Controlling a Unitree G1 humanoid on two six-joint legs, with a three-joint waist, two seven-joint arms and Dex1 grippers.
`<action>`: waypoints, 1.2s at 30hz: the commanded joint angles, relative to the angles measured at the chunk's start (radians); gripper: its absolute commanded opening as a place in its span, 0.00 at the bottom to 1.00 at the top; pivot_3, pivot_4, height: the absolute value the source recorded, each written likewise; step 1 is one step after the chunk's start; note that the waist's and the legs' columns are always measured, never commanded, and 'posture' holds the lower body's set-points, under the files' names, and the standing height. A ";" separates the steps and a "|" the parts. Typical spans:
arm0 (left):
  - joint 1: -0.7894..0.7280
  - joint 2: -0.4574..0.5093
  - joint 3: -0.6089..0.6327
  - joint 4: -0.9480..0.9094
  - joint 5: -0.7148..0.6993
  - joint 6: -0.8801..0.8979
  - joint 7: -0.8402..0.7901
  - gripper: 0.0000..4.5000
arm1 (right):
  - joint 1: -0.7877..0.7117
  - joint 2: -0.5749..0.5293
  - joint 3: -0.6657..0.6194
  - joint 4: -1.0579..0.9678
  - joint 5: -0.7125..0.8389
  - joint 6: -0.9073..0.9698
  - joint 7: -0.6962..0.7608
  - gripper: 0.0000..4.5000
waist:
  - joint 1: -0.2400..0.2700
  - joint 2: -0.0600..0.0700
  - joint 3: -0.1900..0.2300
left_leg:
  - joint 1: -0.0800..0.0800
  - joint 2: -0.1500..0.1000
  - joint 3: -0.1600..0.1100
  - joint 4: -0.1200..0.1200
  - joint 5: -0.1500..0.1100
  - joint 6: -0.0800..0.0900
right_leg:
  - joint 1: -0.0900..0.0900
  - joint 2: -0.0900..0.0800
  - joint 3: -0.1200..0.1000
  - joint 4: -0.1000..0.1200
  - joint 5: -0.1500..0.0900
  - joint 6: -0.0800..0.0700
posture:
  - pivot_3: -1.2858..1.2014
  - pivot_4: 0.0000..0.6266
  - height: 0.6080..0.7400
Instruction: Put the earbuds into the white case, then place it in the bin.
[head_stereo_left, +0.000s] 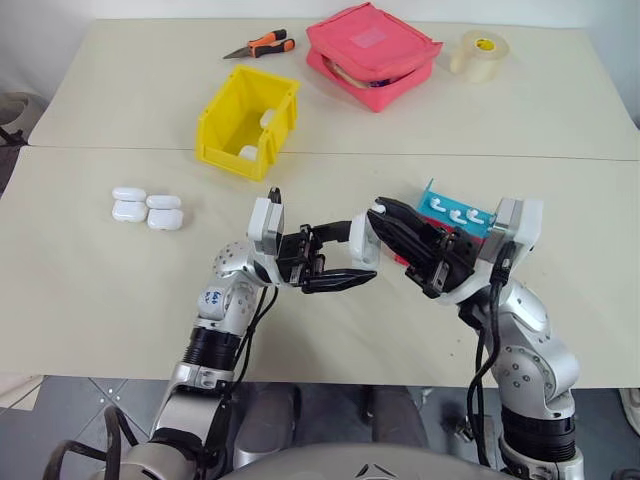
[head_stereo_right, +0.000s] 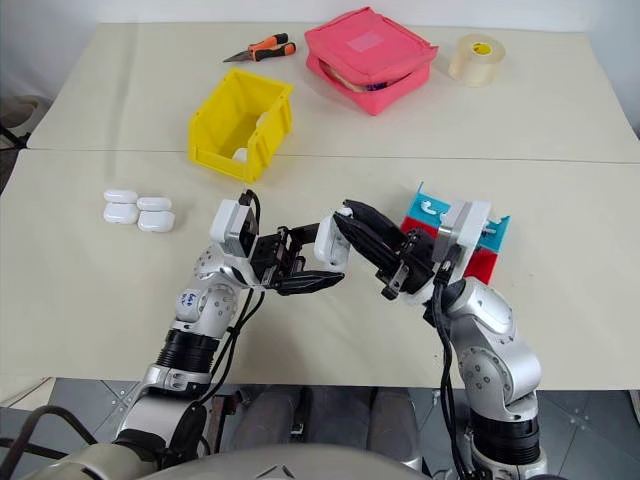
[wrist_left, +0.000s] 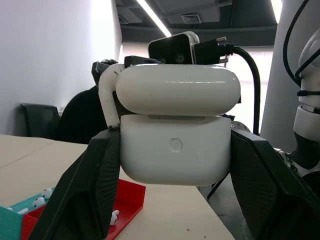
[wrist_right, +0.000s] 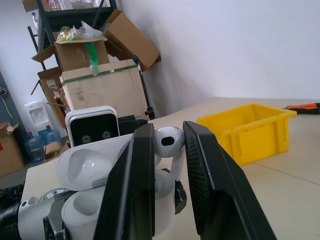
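The white case (wrist_left: 175, 150) is held above the table's near middle with its lid flipped open; my left gripper (head_stereo_left: 360, 256) is shut on its two sides. My right gripper (wrist_right: 167, 131) is shut on one earbud (wrist_right: 168, 143), head between the pads and stem pointing down at the case's open body (wrist_right: 95, 215), right beside the lid (wrist_right: 92, 162). I cannot tell whether the stem touches the case. More earbuds (head_stereo_left: 457, 214) lie in the red-and-blue tray (head_stereo_left: 432, 200) behind my right hand. The yellow bin (head_stereo_left: 215, 120) stands farther back to the left, with white cases (head_stereo_left: 268, 118) inside.
Several spare white cases (head_stereo_left: 147, 208) lie grouped on the table's left. At the back are a pink pouch (head_stereo_left: 372, 52), a tape roll (head_stereo_left: 477, 54) and orange-handled cutters (head_stereo_left: 262, 45). A seam between two tabletops runs under the bin.
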 joint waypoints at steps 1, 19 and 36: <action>-0.007 -0.007 0.006 -0.051 -0.016 -0.006 0.012 0.62 | 0.022 -0.010 0.016 -0.008 -0.003 -0.022 0.009 0.11 | 0.000 0.000 0.000 | 0.000 0.000 0.000 0.000 0.000 0.000 | 0.000 0.000 0.000 0.000 0.000 0.000 | 0.52 0.24 1.00; -0.013 -0.009 0.007 -0.042 -0.020 0.000 0.016 0.62 | 0.000 -0.046 -0.034 -0.092 0.101 -0.011 -0.059 0.11 | 0.001 0.000 0.000 | 0.000 0.000 0.000 0.000 0.000 0.000 | 0.000 0.000 0.000 0.000 0.000 0.000 | 0.52 0.24 1.00; -0.017 -0.007 0.011 -0.047 -0.023 0.005 0.012 0.62 | 0.087 -0.046 0.051 -0.034 0.029 -0.044 -0.051 0.11 | 0.001 0.000 0.000 | 0.000 0.000 0.000 0.000 0.000 0.001 | 0.000 0.000 0.000 0.000 0.000 0.000 | 0.52 0.24 1.00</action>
